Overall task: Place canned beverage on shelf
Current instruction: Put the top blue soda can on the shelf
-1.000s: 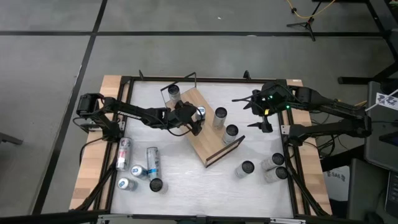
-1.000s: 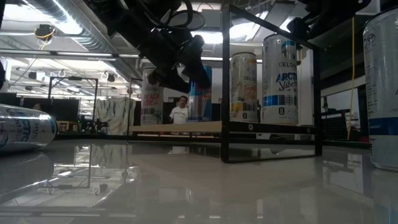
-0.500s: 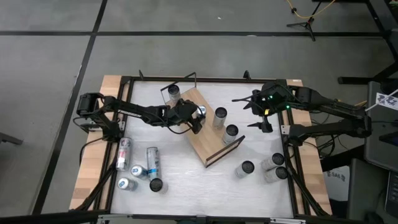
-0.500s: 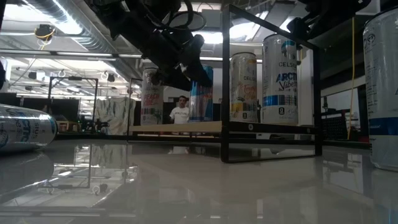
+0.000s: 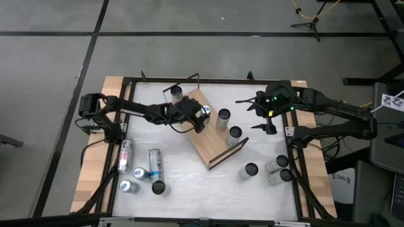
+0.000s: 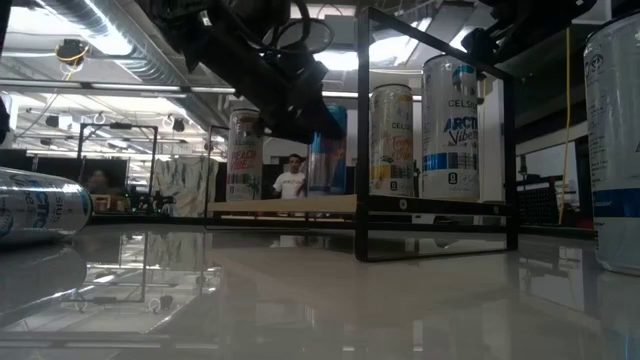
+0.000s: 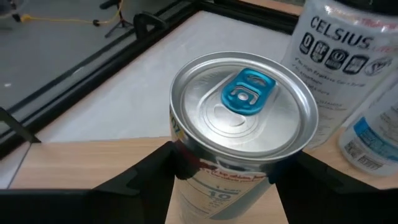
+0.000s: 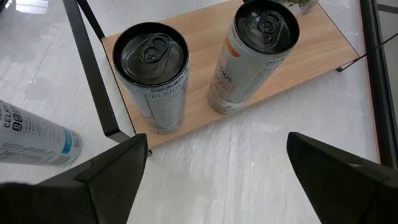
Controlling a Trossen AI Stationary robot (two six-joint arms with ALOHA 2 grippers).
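At the left edge of the table (image 5: 208,189), several spare cans (image 5: 154,162) lie on their sides or stand upright, well apart from the work area. The left gripper (image 5: 201,120) reaches across to the upper end of the shelf (image 5: 211,142), a wooden board set diagonally near the table centre. In the left wrist view its fingers (image 7: 152,171) sit on either side of a silver can with a blue tab (image 7: 242,134), which stands upright on the board; the jaws are partly closed around the can body, and the pictures do not show whether they grip it or have slackened. Two more cans (image 5: 223,118) stand on the board just beside it, and one dark-topped can (image 5: 176,94) stands near the wire rail at the far end. The right gripper (image 5: 264,113) waits to the right of the shelf with its jaws spread wide and holding nothing. Risk: if the left gripper pulls away before the fingers clear the can, it is likely to drag or tip the can, which could knock into the neighbouring cans close by. A sideways retreat carries the same hazard; a straight lift seems safer.
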